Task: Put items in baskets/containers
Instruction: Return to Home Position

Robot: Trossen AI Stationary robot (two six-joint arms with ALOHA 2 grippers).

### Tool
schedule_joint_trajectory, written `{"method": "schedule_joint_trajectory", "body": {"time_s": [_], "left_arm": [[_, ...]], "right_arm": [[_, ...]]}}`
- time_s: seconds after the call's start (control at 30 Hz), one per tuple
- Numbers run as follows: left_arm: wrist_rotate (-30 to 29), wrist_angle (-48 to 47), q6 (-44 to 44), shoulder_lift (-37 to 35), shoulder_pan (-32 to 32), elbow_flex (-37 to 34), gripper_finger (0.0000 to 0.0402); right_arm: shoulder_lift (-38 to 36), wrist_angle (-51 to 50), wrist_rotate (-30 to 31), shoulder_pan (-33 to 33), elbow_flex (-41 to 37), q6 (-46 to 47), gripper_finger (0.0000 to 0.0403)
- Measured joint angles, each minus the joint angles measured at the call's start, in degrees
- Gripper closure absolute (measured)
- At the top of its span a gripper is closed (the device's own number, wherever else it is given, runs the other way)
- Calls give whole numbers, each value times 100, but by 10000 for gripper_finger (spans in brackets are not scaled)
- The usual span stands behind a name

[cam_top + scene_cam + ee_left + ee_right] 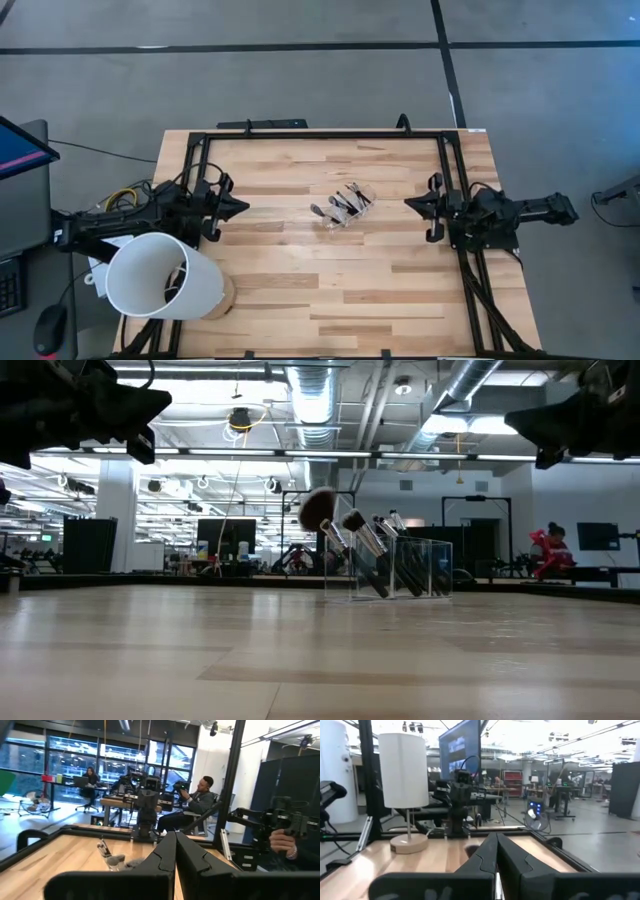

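While both dark arms sit at opposite sides of the pale butcher-block wooden table (330, 290), the small clear plastic box (345, 206) stands near its middle, between the two grippers and well apart from each. The thin dark-handled makeup brushes (385, 555) lean inside it with bristles up, and one round fluffy brush head (318, 508) rises highest above the rim. The left gripper (243, 207) points at the box from its side, fingers pressed together on nothing. The right gripper (408, 203) faces it from the other side, clenched and empty too.

A black metal frame (320, 134) borders the tabletop. A large white cylinder on a thin stem (160, 275) stands at the table corner by the left arm. Around the table lies a grey floor crossed by dark lines (540, 80). The room beyond is an open workshop with silver ceiling ducts (320, 400), strip lights and desks. A person in a red top (548, 550) sits far back, and another seated person (200, 800) shows beyond the right arm.
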Motion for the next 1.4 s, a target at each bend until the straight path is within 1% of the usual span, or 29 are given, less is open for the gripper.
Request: {"method": "schedule_joint_trajectory", "body": {"time_s": [0.1, 0.23, 0.33, 0.43, 0.6, 0.8, 0.9, 1.0, 1.17, 1.3, 1.4], "left_arm": [[17, -2, -27, 1, -2, 0, 396], [61, -7, -114, 2, -2, 0, 396], [462, -12, -152, 2, 0, 0, 396], [588, -48, -132, 2, 0, 4, 396], [600, -203, -124, -1, 42, 4, 396], [573, -312, -293, -9, 320, 5, 397], [554, -316, -307, -7, 304, 7, 397], [301, -367, -177, -7, 100, 7, 398], [-532, -417, 304, -7, -459, 7, 398], [-785, -479, 617, -7, -885, 7, 398], [-1022, -688, 788, -7, -1043, 7, 398]], "right_arm": [[0, -9, -355, -263, -2, 63, 403], [0, -178, -444, -520, -4, 125, 403], [0, -228, -566, -626, -4, 169, 403], [-2, -228, -714, -642, -6, 169, 403], [0, -252, -716, -629, -8, 193, 403], [0, -374, -715, -623, -10, 276, 403], [0, -377, -686, -623, -10, 272, 403], [0, -377, -650, -641, -10, 199, 403], [0, -377, -777, -640, -12, 182, 403], [0, -545, -836, -638, -12, 179, 403], [-1, -640, -1034, -638, -12, 165, 403]]}}
